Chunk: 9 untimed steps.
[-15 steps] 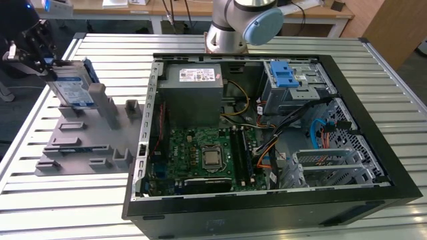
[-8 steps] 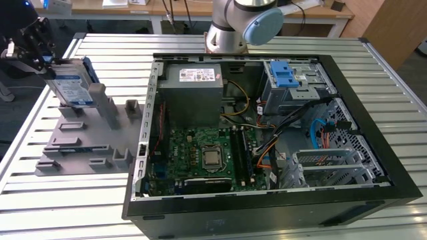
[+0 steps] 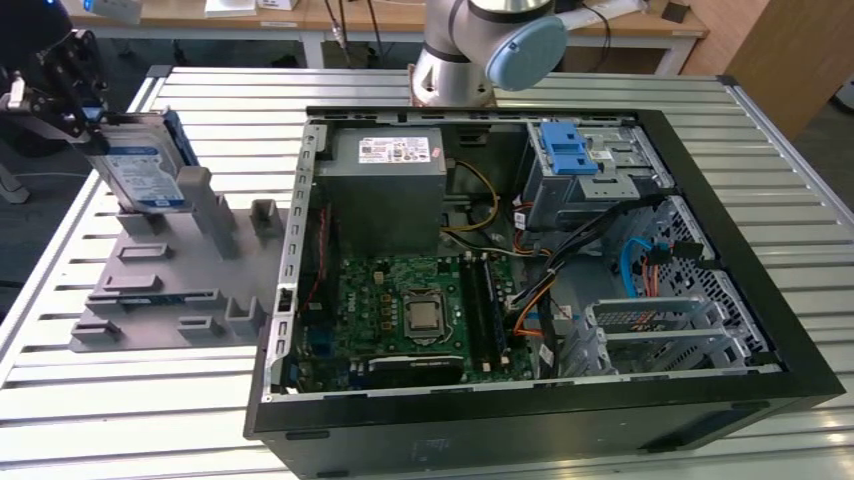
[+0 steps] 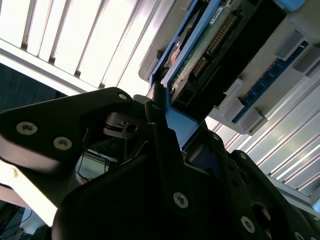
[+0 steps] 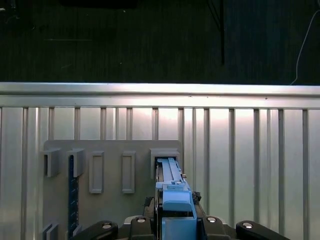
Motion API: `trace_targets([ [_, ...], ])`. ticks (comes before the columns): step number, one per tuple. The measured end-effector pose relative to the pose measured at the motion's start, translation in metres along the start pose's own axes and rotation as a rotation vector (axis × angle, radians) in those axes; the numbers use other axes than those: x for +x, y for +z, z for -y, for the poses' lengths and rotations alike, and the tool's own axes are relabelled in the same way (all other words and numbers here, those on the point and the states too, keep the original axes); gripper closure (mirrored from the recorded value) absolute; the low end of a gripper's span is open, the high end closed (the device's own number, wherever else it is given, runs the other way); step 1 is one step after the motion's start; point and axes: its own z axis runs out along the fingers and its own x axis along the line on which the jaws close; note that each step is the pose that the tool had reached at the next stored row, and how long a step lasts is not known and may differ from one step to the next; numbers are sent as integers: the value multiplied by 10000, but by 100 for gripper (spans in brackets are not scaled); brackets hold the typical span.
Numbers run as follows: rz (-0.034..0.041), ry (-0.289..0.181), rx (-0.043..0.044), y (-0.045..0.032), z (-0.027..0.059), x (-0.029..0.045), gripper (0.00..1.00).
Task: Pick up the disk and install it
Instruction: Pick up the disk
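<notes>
The disk stands on edge at the exterior view's left, a silver drive with a blue-and-white label and blue rails. Its lower end is at a slot of the grey holder. My gripper is shut on the disk's upper end. In the first wrist view the disk runs edge-on from my gripper to a slot of the holder. In the second wrist view the disk's green circuit board faces the camera, with my gripper closed over the blue rail. I cannot tell whether the disk rests in the slot or hangs just above it.
The open computer case lies on the slatted metal table, right of the holder. Its drive cage with a blue latch is at the far right corner, beside the grey power supply. The arm's base stands behind the case.
</notes>
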Motion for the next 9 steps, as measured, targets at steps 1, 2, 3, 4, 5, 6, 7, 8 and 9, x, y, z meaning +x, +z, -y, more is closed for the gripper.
trace_targets([
  [1,0,0,0,-7,0,0,64],
  [2,0,0,0,-14,0,-1,64],
  [3,0,0,-1,-22,0,-1,64],
  [4,0,0,-1,-29,0,-1,64],
  [5,0,0,0,-36,0,-1,64],
  [6,0,0,0,-43,-1,-2,64],
  [7,0,0,-1,-50,-1,-2,64],
  [8,0,0,-1,-57,-1,-2,64],
  [9,0,0,0,-65,-1,-3,64],
])
